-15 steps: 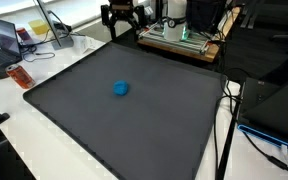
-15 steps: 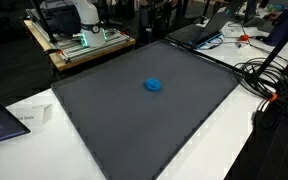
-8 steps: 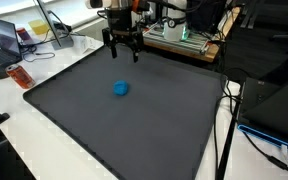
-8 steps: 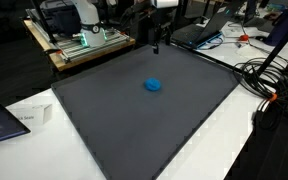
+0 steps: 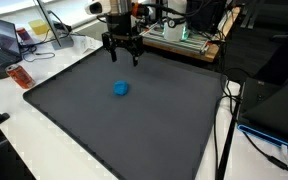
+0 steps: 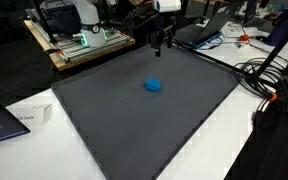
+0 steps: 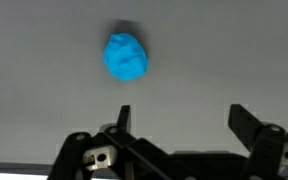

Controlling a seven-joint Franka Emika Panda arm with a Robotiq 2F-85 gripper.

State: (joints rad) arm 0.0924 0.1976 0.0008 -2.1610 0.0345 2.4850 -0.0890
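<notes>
Bright blue lump, plain, no pattern, on a flat dark-grey mat, also plain. Gripper is mostly black. Table round the mat is white, w/ a small red-orange item on it.

claw sat up at the far rim of the dark mat a second ago, at 12 o'clock in an exterior view; it has since come in over the mat, travelling toward 6 o'clock in frame; gap to the blue ball cut by less than half, claw now near it at its 12 o'clock; most travel came in the first half-second; since then only a small nudge toward 3 o'clock, seen in an exterior view on the claw
</notes>
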